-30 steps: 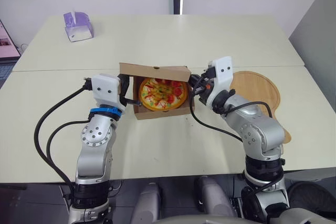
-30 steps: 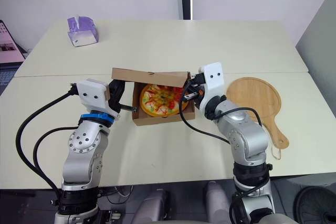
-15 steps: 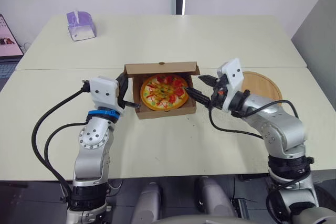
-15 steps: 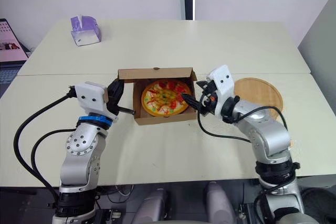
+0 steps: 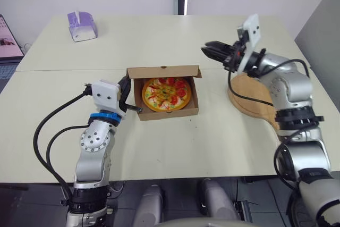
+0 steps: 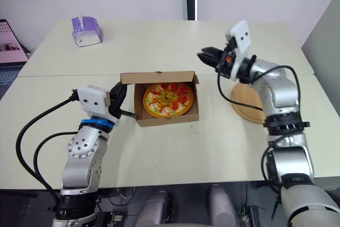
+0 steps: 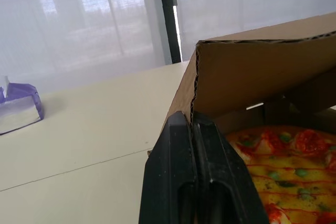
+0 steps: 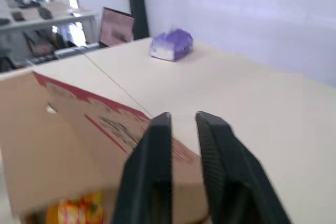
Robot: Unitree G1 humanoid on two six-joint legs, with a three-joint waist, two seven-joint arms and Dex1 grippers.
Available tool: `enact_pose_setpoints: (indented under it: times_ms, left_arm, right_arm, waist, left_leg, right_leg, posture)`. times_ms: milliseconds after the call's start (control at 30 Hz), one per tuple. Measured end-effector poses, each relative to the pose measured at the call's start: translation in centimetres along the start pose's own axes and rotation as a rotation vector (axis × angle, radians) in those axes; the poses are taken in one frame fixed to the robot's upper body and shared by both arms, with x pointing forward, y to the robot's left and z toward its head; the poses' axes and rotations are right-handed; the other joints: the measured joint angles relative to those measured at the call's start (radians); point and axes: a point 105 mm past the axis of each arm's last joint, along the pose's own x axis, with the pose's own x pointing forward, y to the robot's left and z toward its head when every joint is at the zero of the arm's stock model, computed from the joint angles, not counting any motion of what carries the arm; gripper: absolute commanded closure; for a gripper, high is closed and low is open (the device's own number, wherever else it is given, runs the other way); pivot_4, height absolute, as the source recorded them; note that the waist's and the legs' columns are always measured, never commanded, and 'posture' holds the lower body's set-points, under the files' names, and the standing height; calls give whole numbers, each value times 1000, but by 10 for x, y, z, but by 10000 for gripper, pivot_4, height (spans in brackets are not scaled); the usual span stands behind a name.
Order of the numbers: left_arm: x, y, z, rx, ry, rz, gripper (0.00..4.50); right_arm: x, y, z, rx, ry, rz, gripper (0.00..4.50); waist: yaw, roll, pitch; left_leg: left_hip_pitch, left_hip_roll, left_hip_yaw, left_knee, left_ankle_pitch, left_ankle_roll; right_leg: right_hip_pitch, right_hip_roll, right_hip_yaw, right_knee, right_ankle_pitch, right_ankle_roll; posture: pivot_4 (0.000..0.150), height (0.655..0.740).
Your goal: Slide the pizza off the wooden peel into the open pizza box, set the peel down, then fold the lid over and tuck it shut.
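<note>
The cardboard pizza box [image 5: 194, 111] sits mid-table with the pizza [image 5: 166, 93] inside it. Its lid [image 5: 162, 71] leans over the pizza from the far side. My left gripper [image 5: 136, 107] is at the box's left wall, fingers pressed together with the cardboard edge [image 7: 194, 82] running into the seam between them. Raised above the table, behind and to the right of the box, my right gripper [image 5: 205, 50] points left at the lid, holding nothing, with a narrow gap between its fingers [image 8: 157, 145]. The round wooden peel [image 5: 254, 95] lies flat to the right of the box.
A purple tissue box [image 5: 82, 25] stands at the far left of the table. A screen [image 5: 5, 38] shows beyond the left table edge. A seam [image 5: 69, 69] between two tabletops runs across behind the box.
My right gripper has left the box's right wall, rising and swinging back to the right over the peel. The lid still leans over the pizza. The left gripper stayed.
</note>
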Motion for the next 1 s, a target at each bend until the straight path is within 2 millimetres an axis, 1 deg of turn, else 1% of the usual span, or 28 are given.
enact_pose_setpoints:
  times_ms: [133, 200, 300, 367, 467, 600, 633, 667, 767, 867, 900, 933, 1000]
  left_arm:
    - [-1, -1, -2, -11, 5, 0, 45000]
    - [-3, -2, -4, -15, 13, 1, 45000]
    - [-6, -3, -9, -22, 35, -4, 45000]
    - [-8, -5, -14, -30, 59, -20, 45000]
    - [-11, -11, -21, -61, 102, -53, 45000]
    - [-11, -12, -24, -74, 119, -67, 45000]
    - [-12, -12, -24, -72, 122, -73, 40952]
    - [-12, -12, -24, -71, 127, -80, 38995]
    - [-16, -11, -27, -72, 153, -105, 29441]
    - [-25, -4, -27, -56, 180, -135, 19429]
    - [-27, -2, -27, -54, 186, -145, 16871]
    - [-33, 4, -25, -44, 199, -162, 13637]
    - [-44, 16, -24, -26, 238, -203, 13637]
  right_arm:
    - [10, 11, -15, 43, 32, 68, 44770]
    - [10, 15, -22, 45, 55, 93, 44770]
    - [6, 19, -40, 75, 100, 107, 44770]
    - [4, 21, -49, 94, 118, 111, 44770]
    - [3, 23, -51, 99, 130, 115, 44770]
    - [4, 25, -49, 89, 127, 121, 44770]
    - [3, 25, -50, 89, 127, 122, 45000]
    - [3, 26, -51, 91, 129, 122, 45000]
    - [1, 28, -59, 105, 140, 121, 45000]
    - [2, 31, -60, 99, 147, 129, 45000]
    - [2, 31, -60, 97, 147, 129, 45000]
    - [3, 32, -60, 96, 146, 131, 45000]
    - [3, 32, -61, 97, 147, 130, 45000]
  waist:
    - [5, 0, 0]
    - [4, 0, 0]
    - [4, 0, 0]
    - [3, 0, 0]
    - [2, 0, 0]
    - [2, 0, 0]
    - [2, 0, 0]
    - [2, 0, 0]
    - [1, 0, 0]
    - [-2, 0, 0]
    - [-3, 0, 0]
    - [-4, 0, 0]
    - [-5, 0, 0]
  left_leg:
    - [-2, -1, -1, 0, 0, 0]
    - [-2, -1, 0, 0, 0, 0]
    - [-1, -1, -1, 0, 0, 0]
    - [-1, -1, 0, 0, 0, 0]
    - [-1, -1, -1, 0, 0, 0]
    - [-1, -1, -1, 1, 0, 0]
    - [-1, -1, -1, 1, 0, 0]
    - [-1, -1, -1, 1, 0, 0]
    - [-1, -1, -1, 0, 0, 0]
    - [-1, 0, -1, 0, 0, 0]
    - [-1, 0, -1, 0, 0, 0]
    - [-1, 1, 0, 0, 0, 0]
    - [-1, 1, 0, 0, 0, 0]
  right_leg:
    - [-1, -1, 0, -1, 1, 1]
    - [-1, -1, 0, -1, 1, 1]
    - [-1, -1, 0, 0, 1, 1]
    - [-1, -1, 0, 0, 1, 1]
    - [-1, -1, 0, 0, 1, 1]
    - [0, -1, -1, 0, 1, 1]
    - [0, -1, -1, 0, 1, 1]
    - [0, -1, -1, 0, 1, 1]
    - [-1, -1, 0, 0, 1, 1]
    - [-1, 0, 0, 0, 1, 1]
    - [-1, 0, 0, 0, 1, 1]
    - [-1, 0, 0, 0, 1, 0]
    - [-2, 1, 0, 0, 1, 0]
  posture:
    - [1500, 7400]
    - [1500, 7400]
    - [1500, 7400]
    - [1500, 7400]
    - [1500, 7400]
    - [1500, 7400]
    - [1500, 7400]
    - [1500, 7400]
    - [1500, 7400]
    - [1500, 7400]
    - [1500, 7400]
    - [1500, 7400]
    - [1500, 7400]
